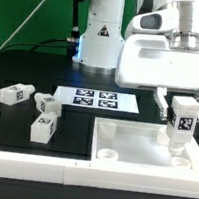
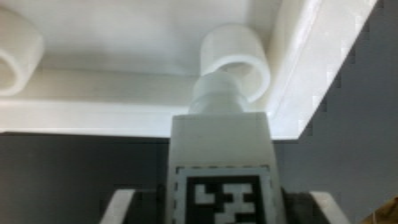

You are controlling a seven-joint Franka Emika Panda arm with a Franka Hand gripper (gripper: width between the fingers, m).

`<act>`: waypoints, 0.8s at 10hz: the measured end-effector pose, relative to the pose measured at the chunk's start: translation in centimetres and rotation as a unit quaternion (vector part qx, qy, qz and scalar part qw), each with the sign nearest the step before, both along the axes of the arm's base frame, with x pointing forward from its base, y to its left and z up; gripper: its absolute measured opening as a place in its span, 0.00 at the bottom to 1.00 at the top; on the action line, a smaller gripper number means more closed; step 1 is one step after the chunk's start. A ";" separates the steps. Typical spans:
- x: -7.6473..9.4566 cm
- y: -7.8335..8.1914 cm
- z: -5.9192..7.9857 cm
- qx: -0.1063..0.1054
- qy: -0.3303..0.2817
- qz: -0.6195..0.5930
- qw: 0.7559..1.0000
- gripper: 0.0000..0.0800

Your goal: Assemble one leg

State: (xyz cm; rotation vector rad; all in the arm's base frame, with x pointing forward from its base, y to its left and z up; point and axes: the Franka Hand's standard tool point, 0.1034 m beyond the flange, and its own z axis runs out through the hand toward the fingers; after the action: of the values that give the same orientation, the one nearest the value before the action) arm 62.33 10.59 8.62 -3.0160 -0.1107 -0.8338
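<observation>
Tool [image 1: 182,118] around leg [image 1: 181,134], fingertips [image 1: 160,105] barely visible

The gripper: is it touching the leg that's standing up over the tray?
Touching. The exterior view shows the gripper pinching the upright leg from both sides.

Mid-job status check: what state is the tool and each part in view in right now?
tool: shut on held leg
held leg: upright, tip at tray piece corner socket; seating unclear
tray piece: flat on table, no leg visibly fitted
loose legs: three, lying on table, apart from tool
</observation>
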 end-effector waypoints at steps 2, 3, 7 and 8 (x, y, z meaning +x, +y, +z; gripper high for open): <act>0.0 0.4 -0.4 -0.001 0.001 0.003 1.000 0.35; 0.0 0.4 -0.4 -0.001 0.000 0.003 1.000 0.35; 0.4 0.2 -0.4 -0.004 -0.014 0.007 1.000 0.35; 0.4 0.1 -0.4 -0.005 -0.018 0.008 1.000 0.35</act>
State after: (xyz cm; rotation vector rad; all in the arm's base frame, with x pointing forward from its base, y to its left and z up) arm 62.77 10.70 8.18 -3.0070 -0.1387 -0.8895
